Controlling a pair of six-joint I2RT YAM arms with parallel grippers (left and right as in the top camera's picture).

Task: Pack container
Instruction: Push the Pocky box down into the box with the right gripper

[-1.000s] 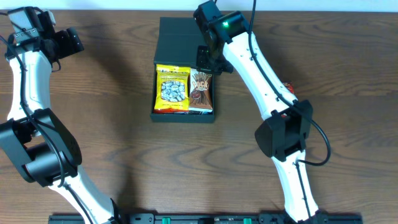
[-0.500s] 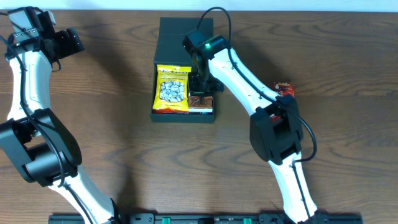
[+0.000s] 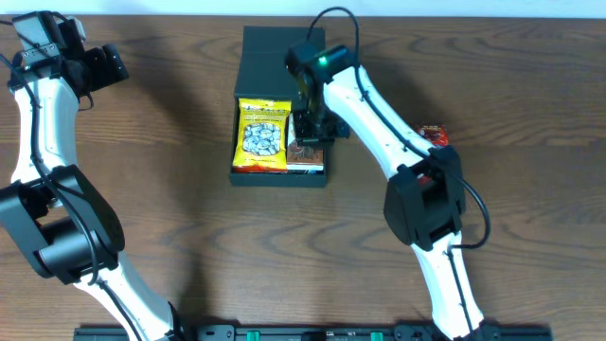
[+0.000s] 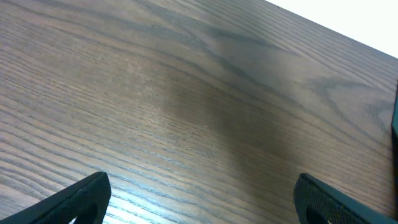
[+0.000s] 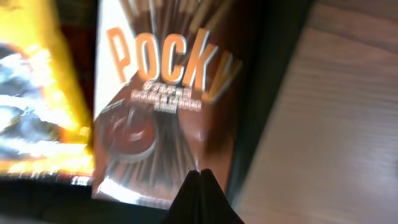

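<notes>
One container [image 3: 280, 178] | long axis near–far | lid flap [image 3: 270, 57] at far end

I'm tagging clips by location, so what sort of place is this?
Probably a robotics lab bench rather than a home: a left arm and right arm at a wood-grain table, with a yellow snack bag and a Pocky packet lying in a black box.

The white-and-black left arm [image 3: 33, 123] reaches far back and to the left, its black two-finger left gripper [image 4: 202, 190] spread wide apart, while the white-and-black right arm [image 3: 379, 106] bends inward from its elbow, its black right gripper [image 5: 200, 185] pointing downward with fingertips pressed together.
</notes>
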